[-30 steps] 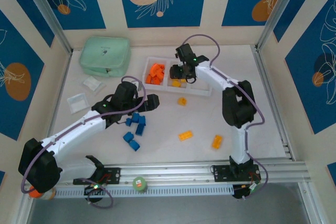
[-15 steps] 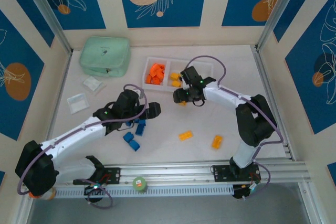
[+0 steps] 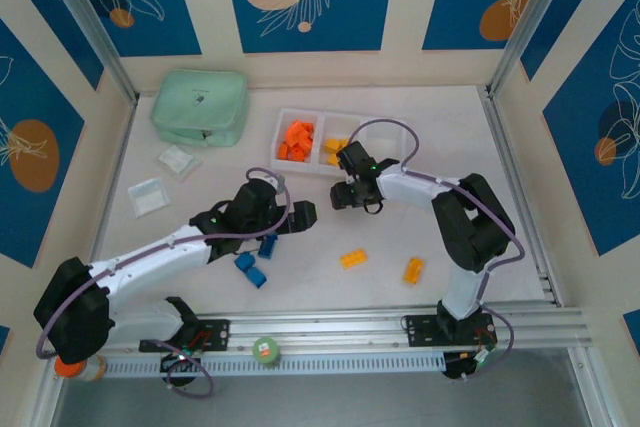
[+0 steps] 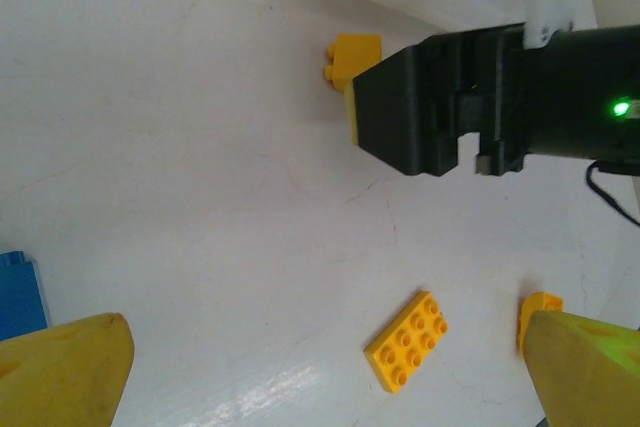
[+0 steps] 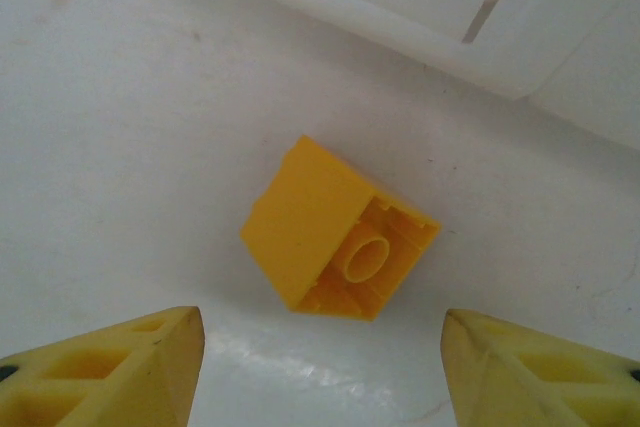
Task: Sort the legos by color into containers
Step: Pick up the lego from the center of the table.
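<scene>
White desk (image 3: 320,247) | right pincer (image 5: 320,367) has dropped from the tray (image 5: 400,27), half-spread astride a yellow brick (image 5: 335,232) beside it, not touching | left pincer (image 3: 298,215) wide, near blue bricks (image 3: 250,269) | yellow pickup likely next

**A:** What's moved on the right?

**B:** A second ago my right hand (image 3: 352,197) hung over the tray (image 3: 322,119). Now it's over the table (image 3: 390,232) just in front of the tray, above the yellow brick (image 5: 335,232). From above, that brick was in plain sight before. Now the hand covers it.

**A:** And its fingers?

**B:** They're spread wider than they were, one on each side of the brick, neither touching it.

**A:** The left side?

**B:** My left hand (image 3: 303,215) has slid right and back toward the bases, closer to the right hand. Its arm (image 3: 170,247) now covers some of the blue bricks (image 3: 250,269) that showed earlier.
</scene>
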Controlling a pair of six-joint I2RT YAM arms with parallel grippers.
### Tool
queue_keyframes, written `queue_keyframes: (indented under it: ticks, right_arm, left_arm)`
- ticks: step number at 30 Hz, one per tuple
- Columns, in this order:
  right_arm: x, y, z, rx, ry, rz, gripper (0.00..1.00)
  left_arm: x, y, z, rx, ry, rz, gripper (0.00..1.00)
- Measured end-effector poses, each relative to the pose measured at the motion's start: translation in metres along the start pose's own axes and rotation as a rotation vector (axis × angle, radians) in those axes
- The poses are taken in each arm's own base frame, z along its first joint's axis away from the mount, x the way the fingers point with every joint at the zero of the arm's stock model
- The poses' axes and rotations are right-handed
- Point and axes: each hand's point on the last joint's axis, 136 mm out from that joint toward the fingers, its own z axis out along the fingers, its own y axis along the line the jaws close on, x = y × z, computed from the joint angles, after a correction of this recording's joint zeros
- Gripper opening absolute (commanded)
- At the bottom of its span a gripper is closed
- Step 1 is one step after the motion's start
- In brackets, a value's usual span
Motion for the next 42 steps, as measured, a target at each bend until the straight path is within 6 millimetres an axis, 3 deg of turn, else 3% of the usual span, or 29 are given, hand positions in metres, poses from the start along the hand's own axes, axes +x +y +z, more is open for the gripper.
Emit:
queue_keyframes:
  ticks: [7, 13, 18, 31, 37, 42]
  right_arm:
    - [-0.010, -0.009, 0.008, 0.070, -0.019, -0.013, 0.64]
    - [-0.024, -0.010, 0.014, 0.111, -0.043, -0.024, 0.56]
    - [-0.021, -0.005, 0.022, 0.116, -0.028, -0.054, 0.49]
    - [-0.021, 0.003, 0.019, 0.104, -0.040, -0.084, 0.28]
    - [-0.030, 0.008, -0.004, 0.076, -0.081, -0.080, 0.27]
    - [-0.052, 0.016, -0.036, 0.031, -0.148, -0.061, 0.28]
  left_arm:
    - [-0.001, -0.001, 0.000, 0.001, -0.006, -0.001, 0.99]
    - [-0.002, 0.000, 0.000, -0.004, -0.012, -0.003, 0.99]
    - [-0.003, 0.001, 0.000, -0.009, -0.017, -0.003, 0.99]
    - [-0.002, 0.003, 0.001, -0.015, -0.016, -0.002, 0.99]
    - [-0.002, 0.004, 0.000, -0.019, -0.018, 0.005, 1.00]
    - [-0.006, 0.005, -0.002, -0.038, -0.023, 0.023, 0.99]
